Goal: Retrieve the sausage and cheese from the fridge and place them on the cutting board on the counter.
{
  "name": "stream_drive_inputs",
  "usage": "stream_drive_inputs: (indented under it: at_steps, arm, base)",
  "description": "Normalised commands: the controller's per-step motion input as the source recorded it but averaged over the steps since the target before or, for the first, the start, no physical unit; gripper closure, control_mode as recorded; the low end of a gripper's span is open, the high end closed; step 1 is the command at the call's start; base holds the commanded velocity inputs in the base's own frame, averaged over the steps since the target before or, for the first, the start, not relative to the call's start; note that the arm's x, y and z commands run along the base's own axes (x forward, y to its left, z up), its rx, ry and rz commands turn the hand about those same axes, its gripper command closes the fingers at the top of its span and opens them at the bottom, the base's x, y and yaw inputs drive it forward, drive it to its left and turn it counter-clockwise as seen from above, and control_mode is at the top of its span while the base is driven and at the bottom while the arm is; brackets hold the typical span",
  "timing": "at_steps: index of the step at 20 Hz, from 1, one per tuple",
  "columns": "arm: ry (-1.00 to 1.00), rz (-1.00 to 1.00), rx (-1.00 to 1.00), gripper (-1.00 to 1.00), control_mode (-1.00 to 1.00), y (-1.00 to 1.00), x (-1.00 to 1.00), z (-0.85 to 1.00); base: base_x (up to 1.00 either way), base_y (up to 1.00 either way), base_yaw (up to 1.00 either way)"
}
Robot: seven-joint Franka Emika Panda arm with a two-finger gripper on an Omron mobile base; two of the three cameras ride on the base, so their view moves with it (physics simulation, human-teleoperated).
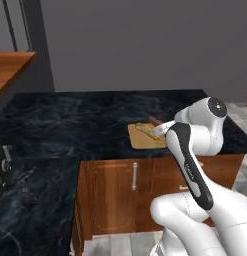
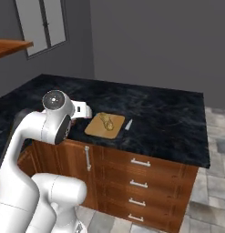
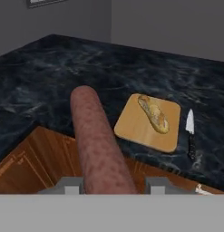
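My gripper is clamped on the sausage, which juts forward over the counter edge, near the cutting board but not yet above it; the board holds a tan crusty piece, a knife just beside it; I judge the sausage about to be placed, the cheese yet to be fetched.

Even, dim rendered lighting with no evident source; soft shadow beneath the table overhang; no glare; slight pixel softness throughout, edges undistorted.
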Motion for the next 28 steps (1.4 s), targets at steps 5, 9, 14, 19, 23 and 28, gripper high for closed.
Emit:
stream_drive_inputs:
  at_steps: [5,9,14,19,23,28]
  arm:
    - [0.00,0.00,0.00,1.00,1.00,0.00,0.00,0.00]
    - [0.00,0.00,0.00,1.00,1.00,0.00,0.00,0.00]
    - [0.00,0.00,0.00,1.00,1.00,0.00,0.00,0.00]
    - [0.00,0.00,0.00,1.00,1.00,0.00,0.00,0.00]
    - [0.00,0.00,0.00,1.00,1.00,0.00,0.00,0.00]
    - [0.00,0.00,0.00,1.00,1.00,0.00,0.00,0.00]
  base:
    - [0.72,0.38,-0.17]
    - [0.65,0.19,-0.30]
    - [0.50,0.17,-0.18]
    - [0.00,0.00,0.00]
    - [0.00,0.00,0.00]
    - [0.00,0.00,0.00]
